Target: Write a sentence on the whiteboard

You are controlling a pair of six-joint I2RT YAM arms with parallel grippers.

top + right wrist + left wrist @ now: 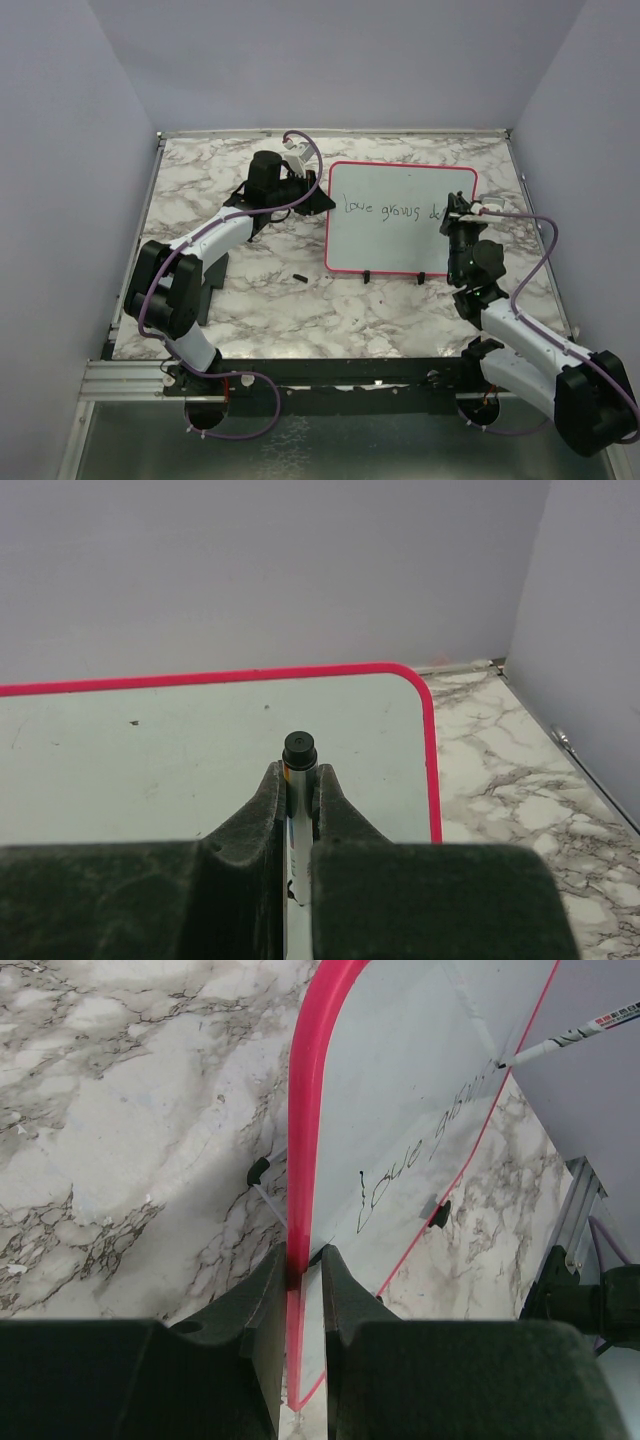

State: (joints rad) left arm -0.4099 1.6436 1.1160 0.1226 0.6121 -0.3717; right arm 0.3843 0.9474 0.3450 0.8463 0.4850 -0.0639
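Observation:
The whiteboard (pixel 400 235), white with a pink frame, stands on the marble table at centre right. My left gripper (pixel 322 196) is shut on its left edge; the wrist view shows the pink frame (pixel 303 1110) pinched between the jaws of the left gripper (pixel 303 1260). The sentence (pixel 388 208) so reads "Love grows d" in thin dark strokes and also shows in the left wrist view as the sentence (pixel 420 1150). My right gripper (pixel 455 214) is shut on a white marker (pixel 299 752), in front of the whiteboard (pixel 150 770). The marker (pixel 575 1035) has its tip on the board at the end of the writing.
A small black cap-like piece (pixel 299 275) lies on the table left of the board's near edge. Two black clips (pixel 370 276) (pixel 422 276) sit on that edge. A dark flat thing (pixel 213 285) lies partly under my left arm. Grey walls close in behind and beside the table.

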